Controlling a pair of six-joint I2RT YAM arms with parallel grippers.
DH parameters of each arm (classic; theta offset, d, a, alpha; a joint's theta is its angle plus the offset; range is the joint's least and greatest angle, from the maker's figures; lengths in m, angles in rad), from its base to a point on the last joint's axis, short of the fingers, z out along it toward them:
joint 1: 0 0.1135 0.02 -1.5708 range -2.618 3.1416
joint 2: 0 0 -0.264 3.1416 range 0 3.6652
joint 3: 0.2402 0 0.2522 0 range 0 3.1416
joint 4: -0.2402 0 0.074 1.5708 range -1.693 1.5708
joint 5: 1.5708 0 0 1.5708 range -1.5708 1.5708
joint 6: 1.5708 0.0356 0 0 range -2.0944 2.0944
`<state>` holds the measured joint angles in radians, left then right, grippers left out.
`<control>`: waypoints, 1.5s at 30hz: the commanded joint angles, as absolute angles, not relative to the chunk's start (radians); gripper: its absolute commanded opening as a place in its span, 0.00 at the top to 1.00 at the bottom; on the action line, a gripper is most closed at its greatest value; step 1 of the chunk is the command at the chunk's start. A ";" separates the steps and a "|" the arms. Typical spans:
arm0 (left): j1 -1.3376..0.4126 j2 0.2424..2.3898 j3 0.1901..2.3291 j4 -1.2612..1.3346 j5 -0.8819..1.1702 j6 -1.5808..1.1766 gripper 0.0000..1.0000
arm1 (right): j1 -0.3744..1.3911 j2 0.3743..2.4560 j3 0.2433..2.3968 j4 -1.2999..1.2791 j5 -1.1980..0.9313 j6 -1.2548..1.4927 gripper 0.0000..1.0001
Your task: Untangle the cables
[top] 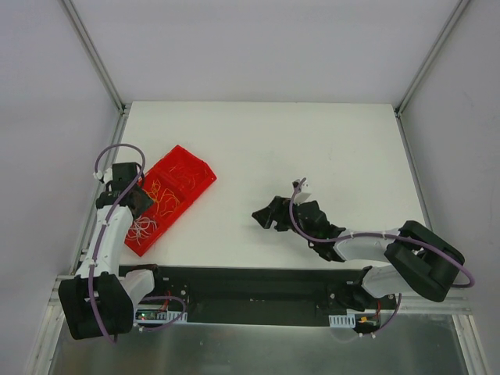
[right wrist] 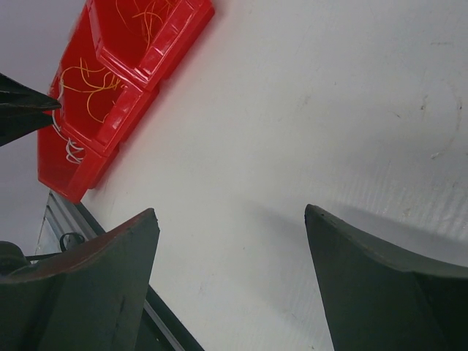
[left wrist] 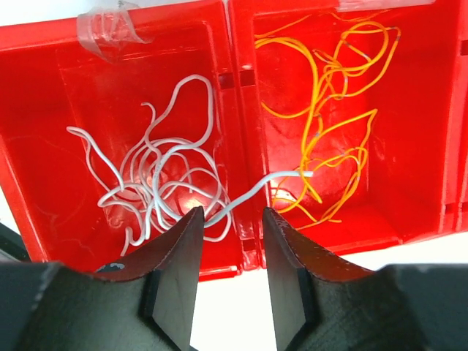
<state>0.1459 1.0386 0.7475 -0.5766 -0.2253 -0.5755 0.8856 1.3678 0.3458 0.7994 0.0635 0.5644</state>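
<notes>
The cables lie sorted in a red compartment tray (top: 205,167). In the left wrist view a clump of whitish wires (left wrist: 157,175) fills the left compartment and yellow-orange wires (left wrist: 329,139) fill the right one. One whitish strand (left wrist: 263,183) crosses the divider into the yellow compartment. My left gripper (left wrist: 230,219) is open and empty, low over the tray's near wall, with the divider between its jaws; it also shows in the top view (top: 139,201). My right gripper (top: 262,215) is open and empty above bare table (right wrist: 230,212).
The tray (right wrist: 110,117) lies diagonally at the table's left, near the left edge. A further compartment holds more thin orange wires (top: 185,178). A piece of clear tape (left wrist: 110,29) sticks to the tray's far rim. A black rail (top: 250,285) runs along the near edge.
</notes>
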 commanded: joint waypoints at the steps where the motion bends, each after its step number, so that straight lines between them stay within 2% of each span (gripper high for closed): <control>1: 0.155 1.016 0.718 -0.566 -0.294 -0.572 0.63 | 0.890 1.339 0.345 0.879 0.072 0.558 0.17; 7: 0.153 1.048 0.729 -0.572 -0.317 -0.572 0.71 | 0.891 1.344 0.348 0.881 0.066 0.555 0.16; 10: 0.155 1.048 0.730 -0.578 -0.328 -0.583 0.79 | 0.891 1.341 0.345 0.882 0.067 0.555 0.17; 14: 0.156 1.013 0.727 -0.600 -0.382 -0.623 1.00 | 0.891 1.341 0.344 0.884 0.067 0.555 0.17; 22: 0.156 0.956 0.716 -0.661 -0.497 -0.715 1.00 | 0.891 1.341 0.344 0.882 0.067 0.558 0.17; 27: 0.164 0.966 0.719 -0.695 -0.499 -0.765 0.96 | 0.891 1.342 0.344 0.882 0.071 0.561 0.17; 29: 0.166 0.947 0.726 -0.701 -0.502 -0.767 0.89 | 0.891 1.344 0.344 0.882 0.069 0.563 0.17; 30: 0.166 0.934 0.729 -0.701 -0.505 -0.769 0.81 | 0.891 1.344 0.344 0.882 0.069 0.561 0.17; 32: 0.164 0.901 0.730 -0.701 -0.497 -0.769 0.46 | 0.891 1.344 0.345 0.881 0.071 0.561 0.17; 34: 0.166 0.867 0.736 -0.700 -0.462 -0.758 0.23 | 0.891 1.344 0.345 0.881 0.071 0.561 0.17; 37: 0.164 0.835 0.794 -0.699 -0.336 -0.712 0.11 | 0.891 1.333 0.338 0.885 0.077 0.563 0.18; 41: 0.146 0.782 0.850 -0.631 -0.165 -0.672 0.11 | 0.890 1.221 0.285 0.884 0.123 0.531 0.17; 42: 0.126 0.770 0.850 -0.583 -0.108 -0.664 0.11 | 0.887 1.182 0.287 0.821 0.145 0.519 0.16; 45: -0.047 0.761 0.845 -0.416 -0.016 -0.643 0.02 | 0.862 1.031 0.354 0.460 0.193 0.456 0.13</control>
<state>0.1120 0.7792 0.8135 -0.6170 -0.2150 -0.6968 0.8833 1.1980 0.2878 0.7509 0.1036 0.5381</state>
